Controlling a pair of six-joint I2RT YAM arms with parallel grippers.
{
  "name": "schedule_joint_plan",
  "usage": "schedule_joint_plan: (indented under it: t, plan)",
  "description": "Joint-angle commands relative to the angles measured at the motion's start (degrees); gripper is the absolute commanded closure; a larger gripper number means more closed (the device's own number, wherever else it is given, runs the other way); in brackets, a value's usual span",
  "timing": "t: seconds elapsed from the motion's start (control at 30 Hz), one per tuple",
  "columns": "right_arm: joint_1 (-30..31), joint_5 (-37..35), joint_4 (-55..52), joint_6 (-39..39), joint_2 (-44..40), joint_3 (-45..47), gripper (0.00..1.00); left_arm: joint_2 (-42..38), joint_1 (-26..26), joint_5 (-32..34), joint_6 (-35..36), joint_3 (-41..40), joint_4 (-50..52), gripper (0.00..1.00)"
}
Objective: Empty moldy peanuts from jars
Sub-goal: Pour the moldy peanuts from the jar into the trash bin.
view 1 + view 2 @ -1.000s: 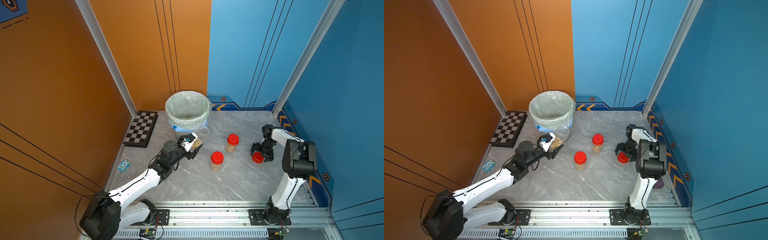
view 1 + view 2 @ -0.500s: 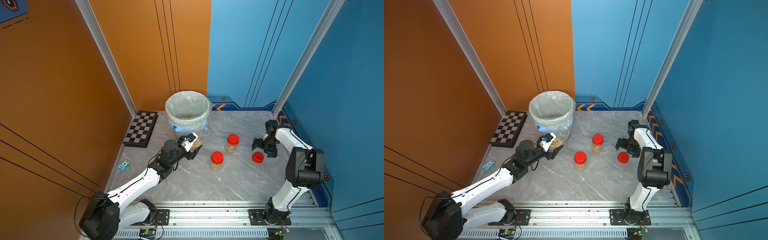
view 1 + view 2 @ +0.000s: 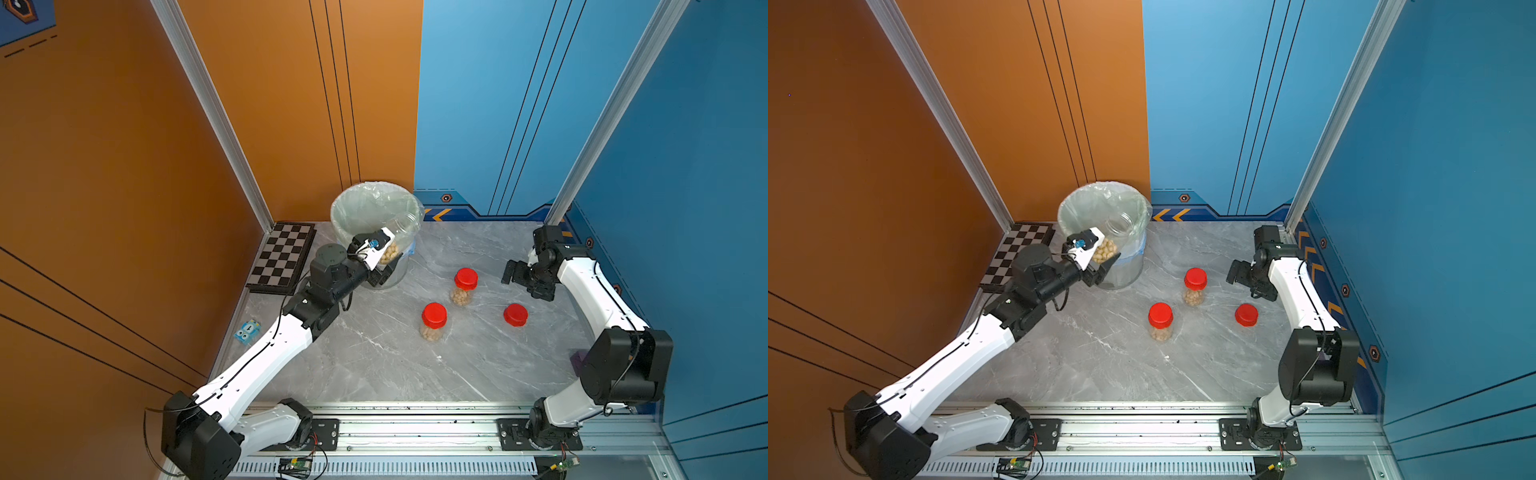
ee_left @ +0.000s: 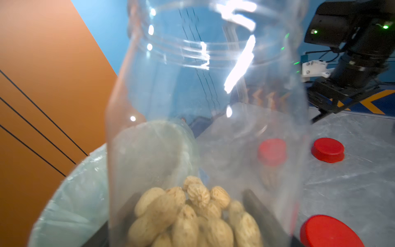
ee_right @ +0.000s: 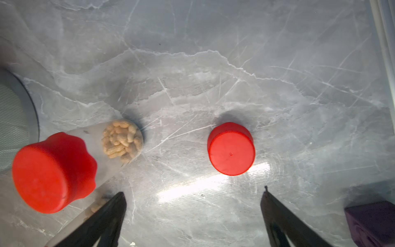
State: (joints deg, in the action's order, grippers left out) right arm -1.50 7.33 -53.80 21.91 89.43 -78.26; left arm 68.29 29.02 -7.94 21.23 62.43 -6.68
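three jars show in both top views. the left gripper [image 3: 383, 254] is clamped on the open jar [image 3: 401, 227], which is tilted with its bare mouth above the rim of the bin [image 3: 353, 199]. the peanuts [image 3: 390, 252] lie heaped at the gripped end. gripper and jar hide part of the bin's front wall. a capped jar [image 3: 465, 286] and a second capped jar [image 3: 433, 322] stand upright on the table [image 3: 374, 365] between the arms, near each other but apart. a loose lid [image 3: 515, 314] lies flat beside them, toward the right arm. the right gripper [image 3: 510, 272] hangs above the table just past that lid, touching nothing. a chessboard [image 3: 284, 257] lies by the orange wall, a small blue toy [image 3: 247, 331] sits beside the left arm, and a purple block [image 3: 579, 360] is by the right arm.

from the left wrist, the open jar [image 4: 203, 96] fills the frame and blurs what lies behind it. a dark finger [image 4: 263, 213] presses its side next to the peanuts [image 4: 192, 213]. the capped jar [image 4: 271, 154] shows through the plastic, and the loose lid [image 4: 327, 149] lies clear of it.

from the right wrist, the right gripper [image 5: 193, 192] has its jaws wide apart with only bare table between them. the loose lid [image 5: 232, 149] lies ahead of the fingertips. the capped jar [image 5: 53, 171] looms at one edge, the purple block [image 5: 372, 222] in a corner.
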Motion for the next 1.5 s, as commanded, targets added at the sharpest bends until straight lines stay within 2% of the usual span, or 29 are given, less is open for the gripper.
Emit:
schedule_joint_plan:
  t: [0.0,0.13,0.3,0.57,0.7,0.9,1.3,1.47]
  plan:
    - [0.44,1.44,2.12,1.44,-1.96,1.3,0.02,3.17,-1.71,-1.18,4.28,9.12,6.17,0.47]
    - [0.54,2.35,4.94,1.52,-4.09,3.62,0.02,9.48,-4.24,-0.59,8.88,20.09,13.46,0.47]
    - [0.09,3.12,6.6,0.56,-6.33,7.08,0.02,15.85,-8.72,-0.85,11.72,29.24,19.51,0.46]
    - [-1.52,3.66,7.22,-1.11,-11.38,10.7,0.02,23.75,-9.44,7.94,24.24,42.48,32.91,0.47]
    - [-2.63,4.96,7.87,-1.8,-13.39,12.65,0.02,25.29,-9.69,11.15,29.05,44.8,34.77,0.47]
    - [-3.5,6.55,9.83,-1.43,-17.0,16.27,0.02,29.04,-8.92,20.55,38.13,48.58,36.21,0.47]
    - [-5.41,8.7,12.66,-0.65,-22.21,22.13,0.02,36.48,-7.39,33.29,52.58,52.65,36.21,0.48]
    - [-5.71,8.98,13.44,-0.55,-22.11,23.02,0.02,38.83,-7.06,34.84,56.84,54.56,36.19,0.48]
